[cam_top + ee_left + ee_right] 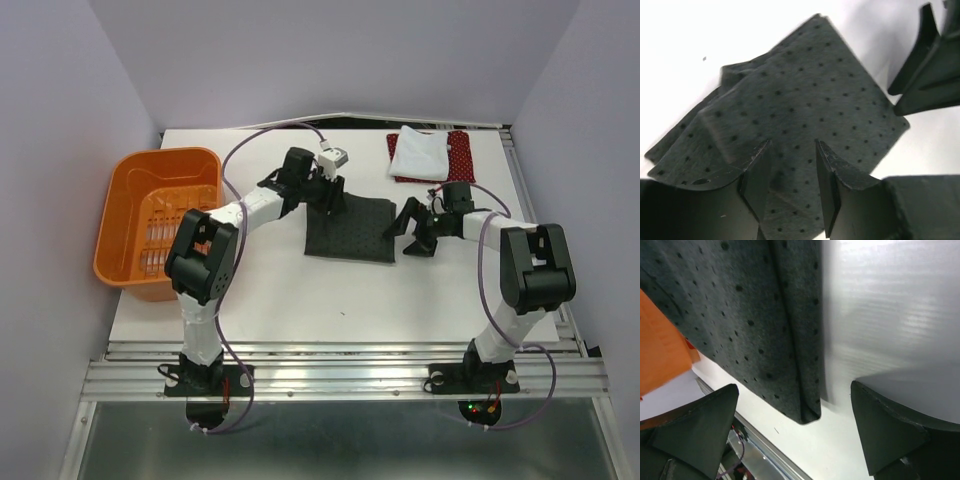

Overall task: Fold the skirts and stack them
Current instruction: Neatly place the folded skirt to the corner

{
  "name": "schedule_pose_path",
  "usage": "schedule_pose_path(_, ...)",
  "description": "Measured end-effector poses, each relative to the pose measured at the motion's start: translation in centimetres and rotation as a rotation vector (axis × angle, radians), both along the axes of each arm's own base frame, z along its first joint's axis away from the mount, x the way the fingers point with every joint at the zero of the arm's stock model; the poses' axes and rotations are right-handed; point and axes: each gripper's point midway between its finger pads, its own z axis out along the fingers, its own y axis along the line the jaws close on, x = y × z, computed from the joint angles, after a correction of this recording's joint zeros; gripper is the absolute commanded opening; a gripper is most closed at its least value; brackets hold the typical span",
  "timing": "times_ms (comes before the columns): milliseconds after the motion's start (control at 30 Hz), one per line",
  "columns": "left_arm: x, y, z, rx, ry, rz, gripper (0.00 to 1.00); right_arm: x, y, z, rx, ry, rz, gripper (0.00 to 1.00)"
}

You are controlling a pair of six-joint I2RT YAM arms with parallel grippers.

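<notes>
The dark grey dotted skirt (350,230) lies folded into a flat square at the table's middle. My left gripper (330,200) is over its far left corner, fingers apart, with flat cloth (805,95) showing in the gap and nothing pinched (792,145). My right gripper (408,232) stands wide open at the skirt's right edge. The near folded corner (750,315) lies on the table between its fingers (794,387), untouched. The white skirt (420,152) rests folded on the red dotted skirt (460,160) at the back right.
An orange plastic basket (160,215) stands at the table's left edge, and its orange also shows in the right wrist view (660,355). The right gripper's fingers (930,65) appear in the left wrist view. The metal rail (340,355) runs along the near edge.
</notes>
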Motion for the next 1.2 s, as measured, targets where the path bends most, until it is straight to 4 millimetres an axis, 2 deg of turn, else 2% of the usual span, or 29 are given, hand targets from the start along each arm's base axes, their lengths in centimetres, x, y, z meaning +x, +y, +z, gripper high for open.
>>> schedule_pose_path(167, 2.9, 3.2, -3.7, -0.056, 0.143, 0.121, 0.45, 1.5, 0.4, 0.3, 0.043, -0.072, -0.036, 1.0)
schedule_pose_path(233, 3.7, 4.4, -6.0, -0.062, 0.208, 0.157, 0.43, 1.9, 0.6, 0.3, 0.06, -0.091, -0.044, 1.0)
schedule_pose_path(267, 3.8, 4.5, -6.7, -0.066, 0.237, 0.164, 0.43, 2.1, 0.8, 0.3, 0.069, -0.095, -0.045, 1.0)
schedule_pose_path(300, 4.1, 4.6, -8.4, -0.075, 0.287, 0.17, 0.42, 2.5, 1.0, 0.3, 0.085, -0.105, -0.048, 1.0)
schedule_pose_path(400, 5.1, 3.8, -8.5, -0.124, 0.309, 0.147, 0.4, 3.3, 1.3, 0.3, 0.117, -0.121, -0.054, 1.0)
schedule_pose_path(633, 5.6, 3.1, -8.6, -0.151, 0.333, 0.122, 0.38, 4.1, 2.3, 0.5, 0.224, -0.129, -0.089, 0.98)
schedule_pose_path(733, 5.6, 3.2, -8.5, -0.156, 0.34, 0.123, 0.38, 4.3, 2.7, 0.5, 0.271, -0.129, -0.104, 0.95)
schedule_pose_path(833, 5.6, 3.2, -8.5, -0.157, 0.342, 0.125, 0.38, 4.1, 2.7, 0.4, 0.283, -0.139, -0.124, 0.86)
schedule_pose_path(900, 5.6, 3.2, -8.5, -0.158, 0.343, 0.126, 0.38, 4.0, 2.4, 0.2, 0.272, -0.139, -0.151, 0.89)
schedule_pose_path(933, 5.6, 3.2, -8.5, -0.159, 0.346, 0.129, 0.38, 4.0, 2.3, 0.2, 0.265, -0.137, -0.163, 0.95)
schedule_pose_path(1033, 5.7, 3.4, -8.7, -0.175, 0.356, 0.146, 0.38, 4.0, 1.5, 0.4, 0.22, -0.13, -0.219, 0.98)
schedule_pose_path(1200, 5.0, 4.2, -8.8, -0.226, 0.389, 0.2, 0.37, 1.8, 0.9, 0.3, 0.193, -0.086, -0.283, 1.0)
